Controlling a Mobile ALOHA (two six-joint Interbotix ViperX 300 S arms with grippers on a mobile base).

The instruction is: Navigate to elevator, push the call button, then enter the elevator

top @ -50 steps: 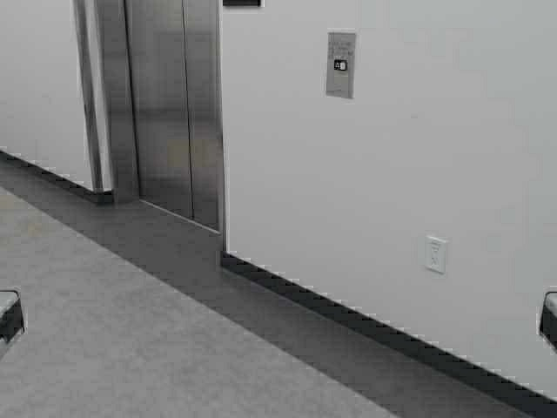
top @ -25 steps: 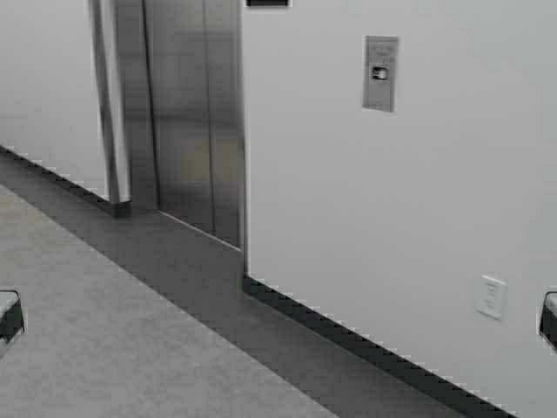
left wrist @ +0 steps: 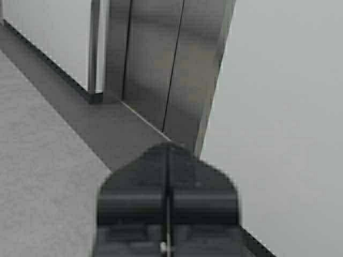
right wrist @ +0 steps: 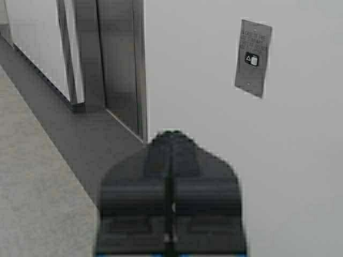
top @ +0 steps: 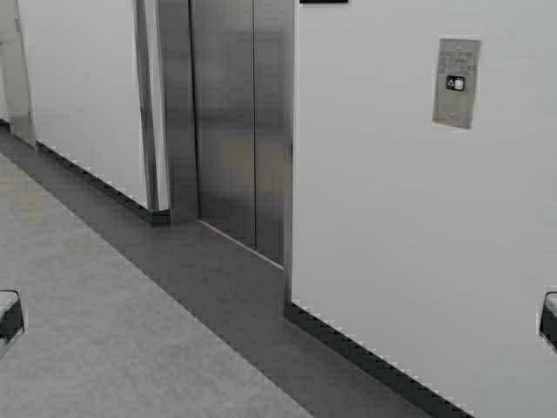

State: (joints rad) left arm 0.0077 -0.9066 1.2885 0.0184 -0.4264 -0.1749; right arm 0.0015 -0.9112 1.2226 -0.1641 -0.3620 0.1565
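The elevator (top: pixel 239 113) has closed brushed steel doors in a white wall, at the upper middle of the high view; it also shows in the left wrist view (left wrist: pixel 161 64) and the right wrist view (right wrist: pixel 115 59). The call button (top: pixel 456 83) is a small grey plate with a dark button, on the wall right of the doors, and shows in the right wrist view (right wrist: pixel 253 58). My left gripper (left wrist: pixel 168 147) is shut and empty, pointing at the door's right edge. My right gripper (right wrist: pixel 171 135) is shut and empty, well short of the plate.
A dark strip of floor (top: pixel 218 279) runs along the wall's black baseboard (top: pixel 365 361); lighter grey floor (top: pixel 96 331) lies in front. A second steel frame (top: pixel 16 70) stands at the far left. A dark sign (top: pixel 324 2) sits on the wall right of the doors.
The robot has moved: the whole scene has shifted right, the doors and button plate now sit farther right and look larger. The white wall outlet has left the view.
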